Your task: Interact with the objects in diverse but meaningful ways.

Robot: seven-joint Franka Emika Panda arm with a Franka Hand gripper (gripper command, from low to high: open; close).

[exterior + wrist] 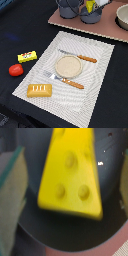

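Note:
In the exterior view my gripper (96, 3) hangs over the right one of two blue-grey pots (91, 16) at the back, with the yellow cheese wedge (89, 6) just below it. In the wrist view the cheese wedge (70, 175) is blurred and hangs over the dark pot (65, 235), between my fingers (11, 203), which hold it. The gripper (70, 193) is closed on the wedge. The red tomato (16, 70), the yellow red-marked packet (27, 56) and the bread loaf (39, 90) lie at the exterior view's left.
A striped placemat (95, 75) holds a beige plate (68, 66), a knife (77, 56) and a fork (64, 80). The second pot (69, 7) and a pale bowl (123, 17) stand on a pinkish board (85, 26) at the back.

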